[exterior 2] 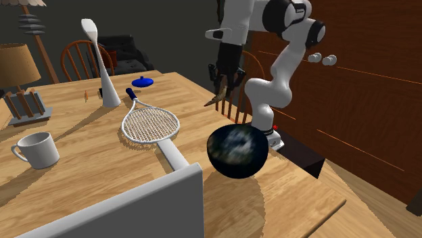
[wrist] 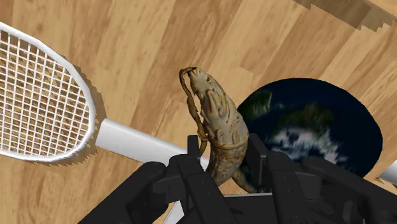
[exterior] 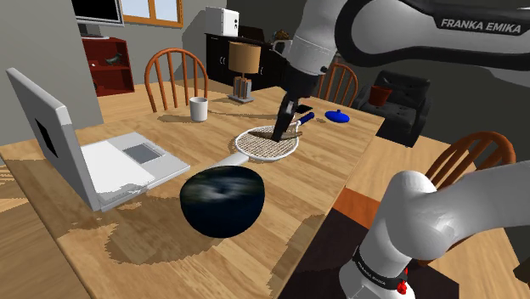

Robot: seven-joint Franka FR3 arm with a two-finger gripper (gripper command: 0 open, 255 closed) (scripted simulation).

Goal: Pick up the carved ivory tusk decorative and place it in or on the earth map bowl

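Our black two-finger gripper (wrist: 221,159) is closed on the curved, carved tan tusk (wrist: 215,114). We hold it clear above the wooden table (wrist: 146,51), near the dark round earth-map bowl (wrist: 318,127) and the white-framed mesh racket (wrist: 38,102).

Wood-plank table (wrist: 127,38); rough carved tan tusk (wrist: 219,121); smooth dark bowl (wrist: 318,121); matt black hand (wrist: 224,154).
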